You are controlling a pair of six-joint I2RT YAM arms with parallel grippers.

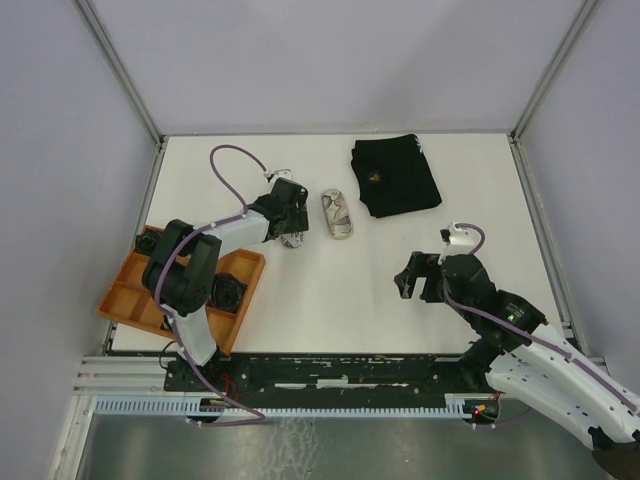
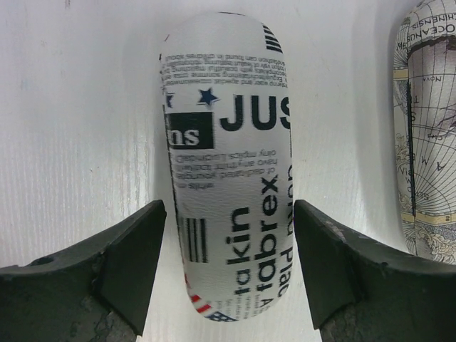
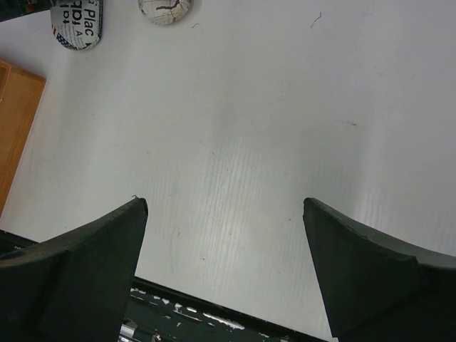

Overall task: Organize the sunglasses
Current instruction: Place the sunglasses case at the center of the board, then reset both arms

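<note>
No sunglasses show in any view. A newspaper-print oval case [image 2: 224,128] lies on the white table, and my left gripper [image 2: 229,206] stands open around its near end. A thin gap shows at the left finger; the right finger is right at the case's side. From above, that gripper [image 1: 288,224] covers most of the case. A second oval case with a map print [image 1: 337,215] lies just to its right, also seen at the edge of the left wrist view as the map case [image 2: 427,142]. My right gripper [image 1: 412,280] hangs open over bare table, its jaws [image 3: 225,203] holding nothing.
An orange compartment tray [image 1: 130,290] sits at the front left with dark items in it that I cannot make out. A black folded cloth or pouch [image 1: 395,175] lies at the back right. The right wrist view catches both cases [image 3: 77,25] and the tray's corner [image 3: 14,121].
</note>
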